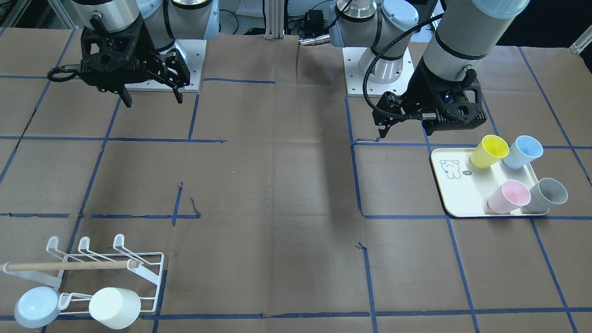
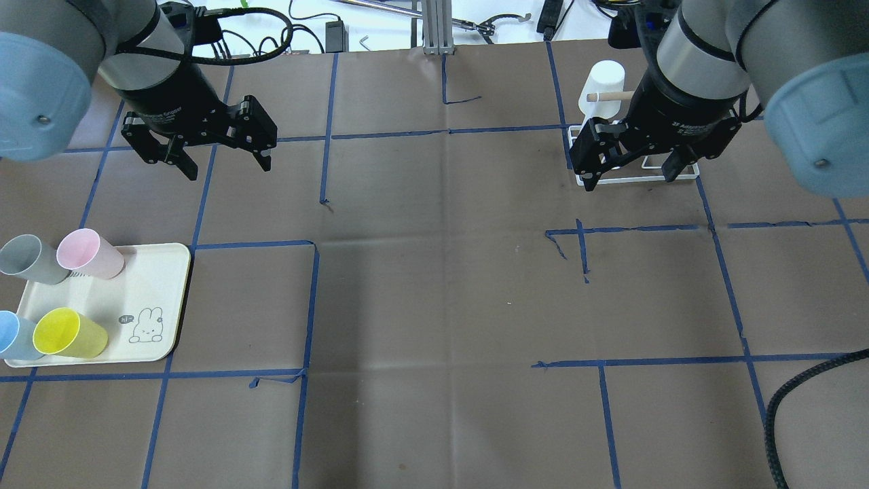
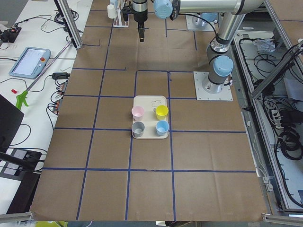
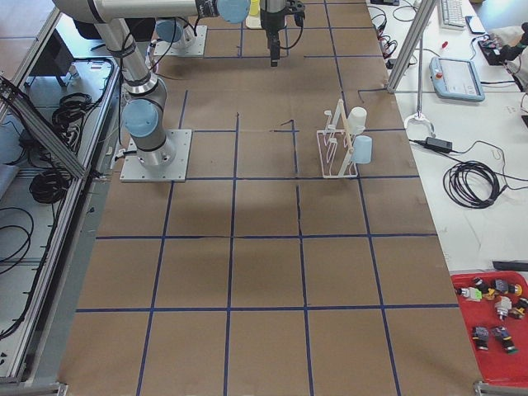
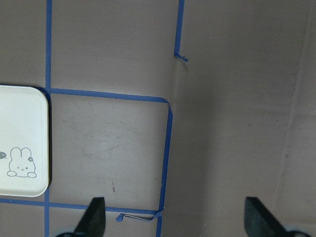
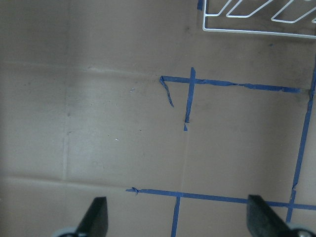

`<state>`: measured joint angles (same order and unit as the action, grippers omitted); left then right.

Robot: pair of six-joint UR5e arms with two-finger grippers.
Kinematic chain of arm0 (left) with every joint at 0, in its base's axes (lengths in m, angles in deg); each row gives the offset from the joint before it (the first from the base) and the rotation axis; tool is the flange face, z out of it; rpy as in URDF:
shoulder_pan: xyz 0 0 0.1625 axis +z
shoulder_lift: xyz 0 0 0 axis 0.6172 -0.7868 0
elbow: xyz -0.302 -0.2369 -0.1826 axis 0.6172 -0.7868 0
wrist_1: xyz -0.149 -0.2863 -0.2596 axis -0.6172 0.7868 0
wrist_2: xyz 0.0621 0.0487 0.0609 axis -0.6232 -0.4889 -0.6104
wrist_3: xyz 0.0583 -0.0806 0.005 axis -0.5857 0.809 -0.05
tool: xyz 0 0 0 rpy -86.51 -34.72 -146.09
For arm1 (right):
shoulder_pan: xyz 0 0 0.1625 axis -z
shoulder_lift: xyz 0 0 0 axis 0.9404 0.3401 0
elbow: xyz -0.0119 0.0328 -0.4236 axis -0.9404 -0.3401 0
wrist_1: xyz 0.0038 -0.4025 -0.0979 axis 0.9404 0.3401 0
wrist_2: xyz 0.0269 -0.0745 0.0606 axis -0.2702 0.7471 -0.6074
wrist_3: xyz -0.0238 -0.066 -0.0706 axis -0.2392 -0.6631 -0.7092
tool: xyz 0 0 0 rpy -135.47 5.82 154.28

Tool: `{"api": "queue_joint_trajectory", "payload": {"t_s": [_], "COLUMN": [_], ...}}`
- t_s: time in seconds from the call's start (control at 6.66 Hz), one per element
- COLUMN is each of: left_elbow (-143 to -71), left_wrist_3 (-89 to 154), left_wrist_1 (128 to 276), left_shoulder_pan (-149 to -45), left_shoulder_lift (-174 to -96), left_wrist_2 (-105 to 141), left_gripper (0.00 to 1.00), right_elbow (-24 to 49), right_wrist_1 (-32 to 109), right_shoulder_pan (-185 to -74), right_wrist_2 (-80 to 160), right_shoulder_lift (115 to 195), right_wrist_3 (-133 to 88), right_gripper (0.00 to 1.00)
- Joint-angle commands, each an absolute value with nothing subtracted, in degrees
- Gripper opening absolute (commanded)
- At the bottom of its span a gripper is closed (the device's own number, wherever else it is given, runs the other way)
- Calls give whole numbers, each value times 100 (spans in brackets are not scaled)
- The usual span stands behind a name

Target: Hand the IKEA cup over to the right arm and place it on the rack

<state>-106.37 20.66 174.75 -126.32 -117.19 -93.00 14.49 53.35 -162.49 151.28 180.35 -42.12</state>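
Far left of the table (image 2: 434, 305): yellow cup (image 2: 68, 333) and three others on the tray (image 2: 166, 272), none lifted yet. Left pincer (image 2: 229, 168) hangs just beyond, wide open, empty, likely poised to pick. Right pincer (image 2: 631, 180), also spread and empty, we find short of the rack (image 1: 147, 275), probably placed to receive.

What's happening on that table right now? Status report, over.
Left gripper and right gripper open, empty. Four cups on tray, none picked. Rack holds white cup and pale blue cup. Nothing seen in the way.
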Motion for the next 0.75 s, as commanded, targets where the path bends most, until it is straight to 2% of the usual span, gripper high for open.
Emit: {"api": "queue_joint_trajectory", "payload": {"t_s": [0.0,0.6], "left_elbow": [-10636,-10636], "left_wrist_3": [2054,1905], "left_wrist_1": [17468,17476], "left_shoulder_pan": [-12635,-12635], "left_shoulder_lift": [-11720,-11720], "left_wrist_2": [-9300,-9300], "left_gripper": [99,99], "right_elbow": [1449,1449], "right_wrist_1": [5334,5352], "right_shoulder_pan": [-16249,-16249], "right_wrist_2": [15129,15120], "right_shoulder_lift": [18031,18031], "right_wrist_3": [-4211,-4220], "right_gripper": [100,100]}}
